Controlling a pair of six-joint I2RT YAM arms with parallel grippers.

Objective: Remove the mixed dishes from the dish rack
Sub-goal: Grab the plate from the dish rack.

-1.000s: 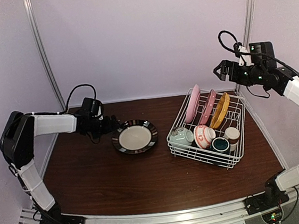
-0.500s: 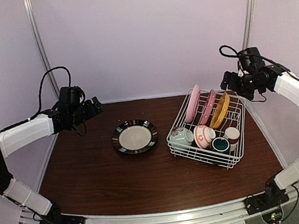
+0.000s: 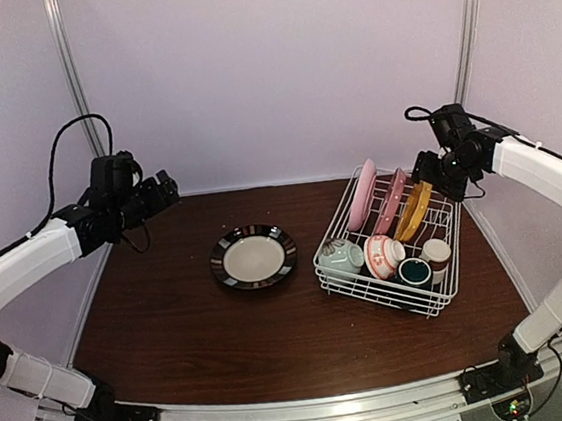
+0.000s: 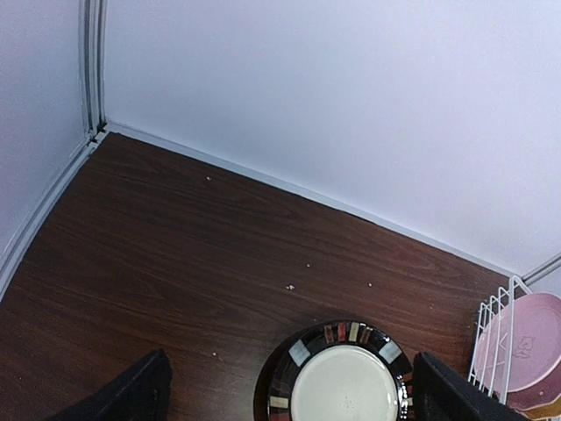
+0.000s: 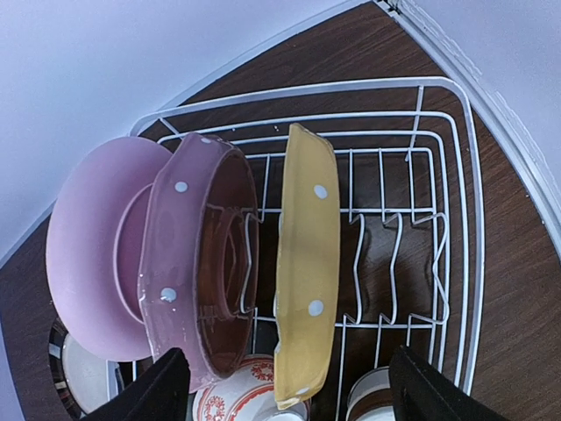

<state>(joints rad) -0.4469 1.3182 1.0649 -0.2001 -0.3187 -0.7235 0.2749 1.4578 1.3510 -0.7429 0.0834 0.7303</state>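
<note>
Approach: centre the spread right gripper (image 5: 287, 377) over the yellow plate (image 5: 307, 254), near the far-right corner, clearing the dotted pink plate (image 5: 188, 263).

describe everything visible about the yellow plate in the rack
The yellow plate is glossy, ceramic-looking, with white dots. It stands on edge between wire prongs in the white dish rack, rightmost of three upright plates, beside but apart from the pink dotted plate. The open right pincer hovers above, not touching it.
</note>
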